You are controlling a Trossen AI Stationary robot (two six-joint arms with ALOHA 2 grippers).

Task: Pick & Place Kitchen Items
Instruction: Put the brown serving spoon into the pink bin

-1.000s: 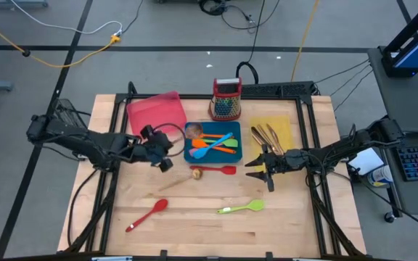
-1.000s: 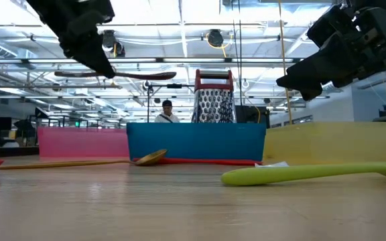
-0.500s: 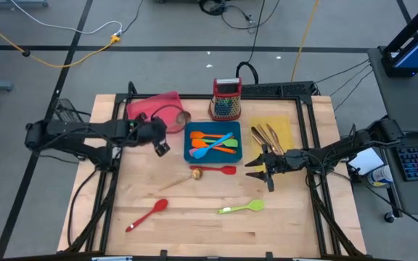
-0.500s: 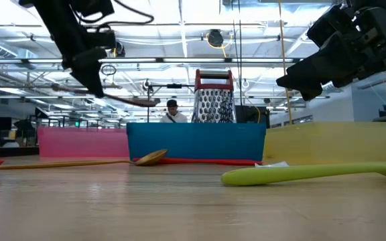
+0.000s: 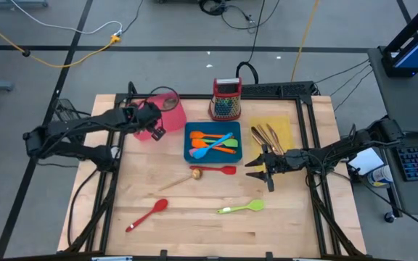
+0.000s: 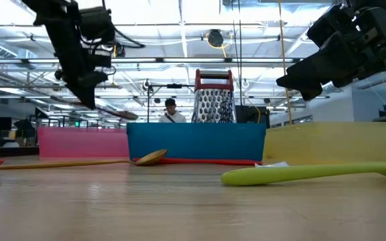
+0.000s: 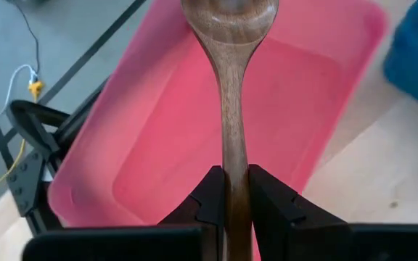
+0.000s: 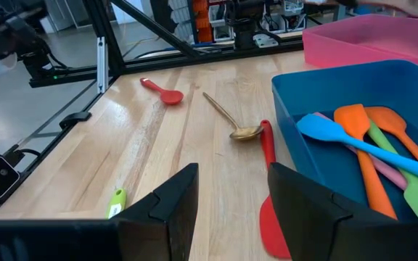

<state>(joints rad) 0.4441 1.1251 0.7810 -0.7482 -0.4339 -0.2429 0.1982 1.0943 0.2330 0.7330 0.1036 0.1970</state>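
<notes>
Since a second ago, the left gripper (image 5: 153, 123) has swung from beside the blue tray (image 5: 212, 156) back over the pink tray (image 5: 173, 119), carrying a wooden spoon (image 7: 232, 87) with it. The fingers (image 7: 209, 203) are clamped on the spoon's handle, its bowl reaching out over the pink tray's floor, clear of it. This looks like the placing step for this one utensil: the next move calls for lowering it into the pink tray and letting go.

The right gripper (image 5: 261, 168) hangs with fingers spread just off the yellow tray (image 5: 285, 122), which holds copper-toned cutlery (image 5: 265, 136).

Silicone spatulas (image 5: 212, 143) lie in the blue tray. Left on the table are a gold spoon (image 5: 183, 177), a red spatula (image 5: 220, 170), a red spoon (image 5: 146, 214) and a green spatula (image 5: 241, 207).
</notes>
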